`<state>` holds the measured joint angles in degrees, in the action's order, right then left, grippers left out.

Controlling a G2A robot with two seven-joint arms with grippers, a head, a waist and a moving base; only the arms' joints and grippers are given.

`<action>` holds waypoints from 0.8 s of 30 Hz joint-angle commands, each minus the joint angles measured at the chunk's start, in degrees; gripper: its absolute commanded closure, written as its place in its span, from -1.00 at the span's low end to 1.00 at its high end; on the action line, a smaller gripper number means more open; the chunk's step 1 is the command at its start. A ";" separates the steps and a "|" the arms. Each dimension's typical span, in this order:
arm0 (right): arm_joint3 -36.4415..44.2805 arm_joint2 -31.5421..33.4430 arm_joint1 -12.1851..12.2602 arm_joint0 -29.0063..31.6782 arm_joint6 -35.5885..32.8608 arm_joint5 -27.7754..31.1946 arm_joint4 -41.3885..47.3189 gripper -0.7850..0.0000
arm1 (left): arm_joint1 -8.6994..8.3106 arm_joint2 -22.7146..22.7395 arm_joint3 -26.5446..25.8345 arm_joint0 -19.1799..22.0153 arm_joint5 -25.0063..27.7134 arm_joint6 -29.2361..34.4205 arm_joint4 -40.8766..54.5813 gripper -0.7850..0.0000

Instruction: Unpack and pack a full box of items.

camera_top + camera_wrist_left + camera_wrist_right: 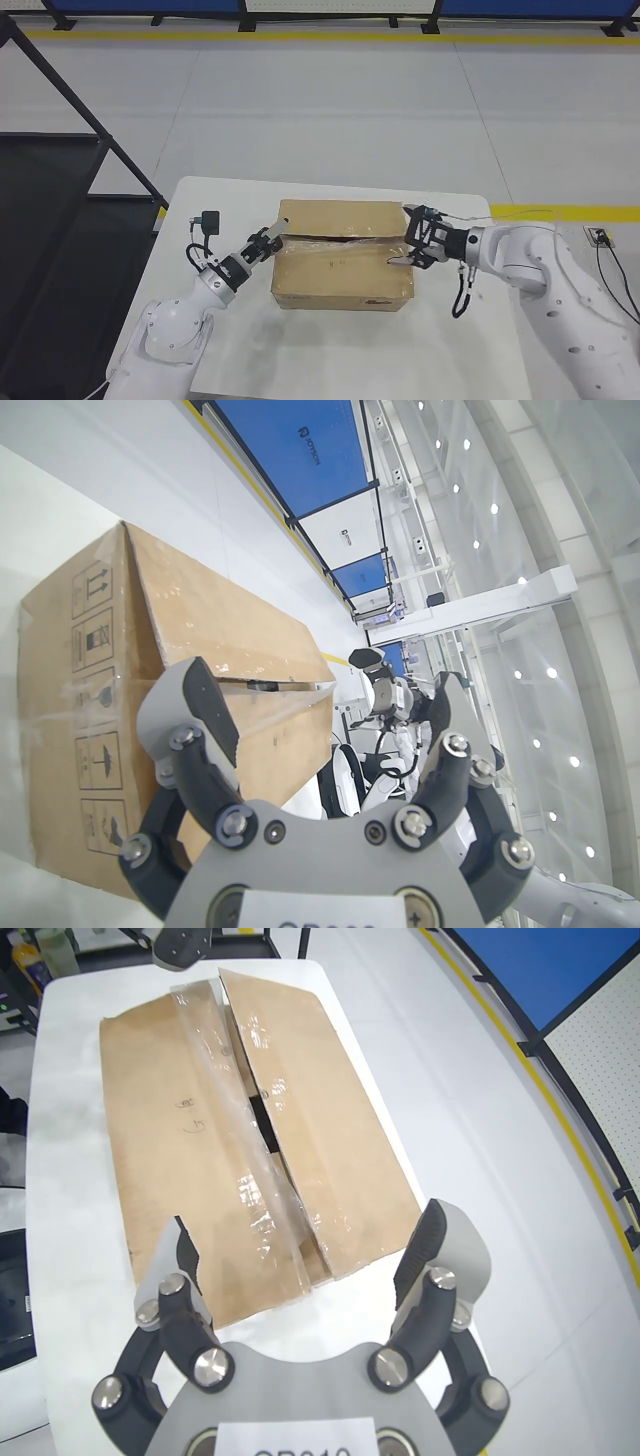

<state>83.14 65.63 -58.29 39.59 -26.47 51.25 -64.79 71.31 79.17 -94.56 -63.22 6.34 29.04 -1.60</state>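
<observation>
A rectangular brown corrugated cardboard box (340, 270) sits mid-way across a white, round-cornered table (450, 330). Its two top flaps are slightly parted along the centre seam, showing a dark gap (the contents cannot be made out). A wrinkled strip of glossy clear tape (235, 1113) runs along that seam. The left end effector (268, 240) is at one short end, fingers spread. The right end effector (305, 1228) is at the opposite end, also spread.
</observation>
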 commanded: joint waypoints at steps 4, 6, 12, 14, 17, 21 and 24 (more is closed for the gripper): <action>-2.63 -3.10 -0.58 -2.68 -1.79 0.12 -1.40 -0.48 | -0.05 -0.10 -0.22 -0.07 -0.05 -0.36 0.16 -1.00; -3.69 -4.11 -0.79 -3.74 -2.31 0.90 -0.97 -0.35 | -0.09 -0.10 -0.25 -0.08 -0.05 -0.45 0.00 -1.00; -5.53 -5.80 -1.07 -5.60 -2.70 3.48 0.11 0.11 | -0.18 -0.11 -0.26 -0.17 -0.23 -0.57 0.05 -1.00; -5.68 -5.92 -1.03 -5.75 -2.52 4.17 0.42 0.21 | -0.20 -0.16 -0.24 -0.15 -0.13 -0.69 -0.02 -1.00; -5.54 -5.73 -0.84 -5.69 -1.82 5.78 0.81 0.27 | -0.22 -0.30 -0.22 -0.10 -0.15 -0.82 -0.01 -1.00; -4.76 -5.13 -0.47 -5.12 -0.73 6.75 0.85 0.41 | -0.26 -0.49 -0.19 0.02 -0.15 -0.81 -0.07 -1.00; -3.66 -4.70 -0.16 -4.49 0.06 6.71 0.83 0.94 | -0.29 -0.59 -0.23 0.07 -0.15 -0.76 -0.13 -1.00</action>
<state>79.19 60.78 -58.54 34.93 -26.57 58.02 -63.88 71.03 78.60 -94.77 -63.17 6.19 28.23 -1.71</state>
